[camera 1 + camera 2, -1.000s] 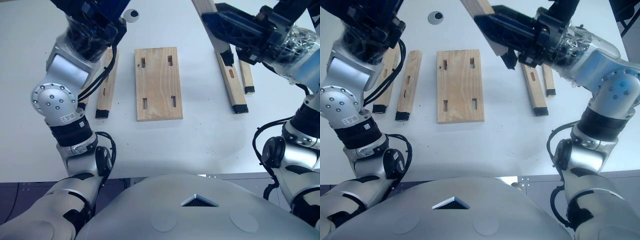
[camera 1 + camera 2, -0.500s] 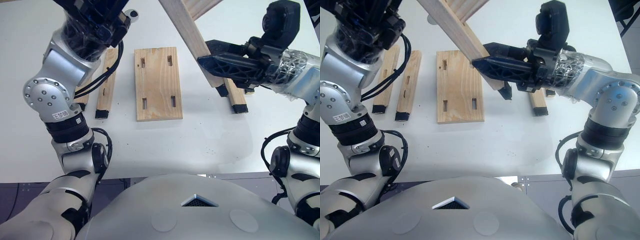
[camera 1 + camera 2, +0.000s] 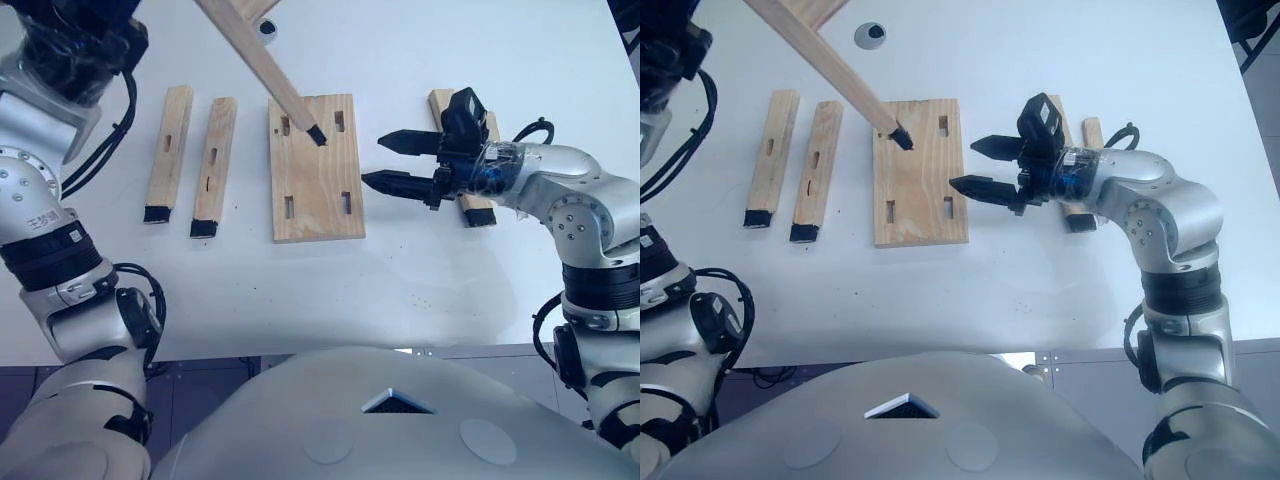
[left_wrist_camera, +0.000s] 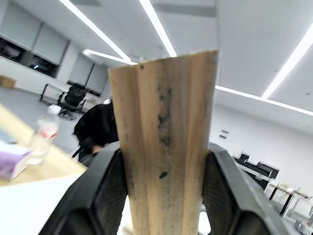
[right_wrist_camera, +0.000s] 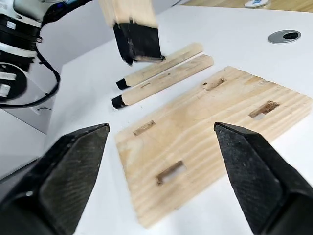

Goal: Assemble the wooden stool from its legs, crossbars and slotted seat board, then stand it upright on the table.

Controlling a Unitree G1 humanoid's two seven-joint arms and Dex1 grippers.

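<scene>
Looking down from the head, it's a plain white table (image 3: 420, 270) with a round cable port (image 3: 266, 27) at the far side. The slotted seat board (image 3: 316, 166) lies flat in the middle, two legs (image 3: 167, 152) side by side to its left and more sticks (image 3: 476, 203) to its right. The right gripper (image 3: 398, 163) sits low just beside the board's right edge, spread wide, nothing in it. A held leg (image 3: 262, 65) slants down from the far left, its black-capped tip over the board's far-left slot.

Left wrist camera: office ceiling with long light strips, chairs and a bottle on a desk behind. The left gripper (image 4: 164, 154) is clamped on that leg's end.

Right wrist camera: both fingers (image 5: 68, 176) are splayed apart facing the board. The capped tip hangs over the wood, but I can't tell if it touches.
</scene>
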